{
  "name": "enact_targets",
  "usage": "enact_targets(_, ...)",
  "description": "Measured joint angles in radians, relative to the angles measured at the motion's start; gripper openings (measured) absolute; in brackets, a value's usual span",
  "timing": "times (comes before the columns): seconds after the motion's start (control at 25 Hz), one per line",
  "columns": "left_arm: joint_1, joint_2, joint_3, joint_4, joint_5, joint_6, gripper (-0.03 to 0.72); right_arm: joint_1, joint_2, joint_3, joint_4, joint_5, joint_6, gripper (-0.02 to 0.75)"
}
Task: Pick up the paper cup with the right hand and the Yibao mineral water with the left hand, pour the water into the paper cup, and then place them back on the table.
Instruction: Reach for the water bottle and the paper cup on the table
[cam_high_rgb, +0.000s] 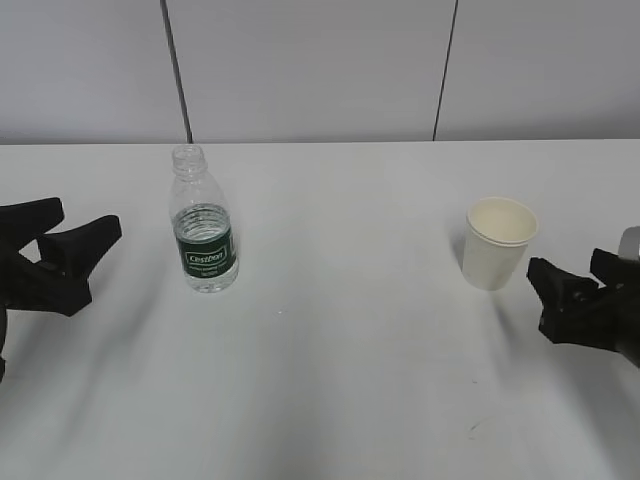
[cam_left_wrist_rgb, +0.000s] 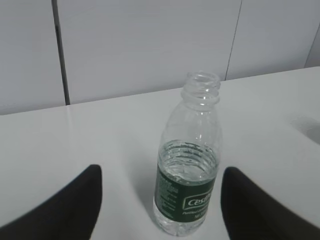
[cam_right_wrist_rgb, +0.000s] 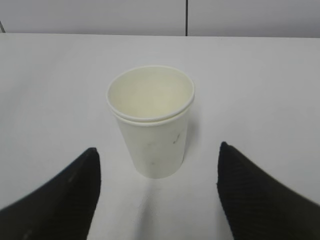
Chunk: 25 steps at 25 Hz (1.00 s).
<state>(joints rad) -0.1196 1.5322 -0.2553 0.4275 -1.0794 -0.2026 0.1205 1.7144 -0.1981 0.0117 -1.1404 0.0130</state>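
So, left hand (cam_high_rgb: 85, 235) spread, empty, at 9 o'clock of the Yibao mineral water (cam_high_rgb: 204, 222): clear ribbed plastic, uncapped, upright, part full. Tapered matte paper cup (cam_high_rgb: 497, 244), upright and empty, stands on the smooth white table (cam_high_rgb: 340, 350); right hand (cam_high_rgb: 570, 270) at its 4 o'clock, spread, empty.

Clear plastic bottle (cam_high_rgb: 204, 235), matt paper cup (cam_high_rgb: 496, 245)

Background: pale grey panelled wall (cam_high_rgb: 320, 70) rising directly behind the bench's far edge. Dark vertical seam (cam_high_rgb: 177, 70) on the wall's left part, slightly tilted; thinner dark seam (cam_high_rgb: 446, 70) on the wall's right part, leaning the opposite way.
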Motion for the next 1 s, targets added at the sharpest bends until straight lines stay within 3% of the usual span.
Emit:
enact_targets(0.6,0.000,0.000,0.000,0.003,-0.002,0.003,0.462,0.000,0.000,-0.005,-0.067,-0.002,0.000,0.571)
enact_targets(1.0,0.000,0.000,0.000,0.003,-0.006,0.003,0.462,0.000,0.022,-0.020,-0.067,-0.004,0.000,0.639)
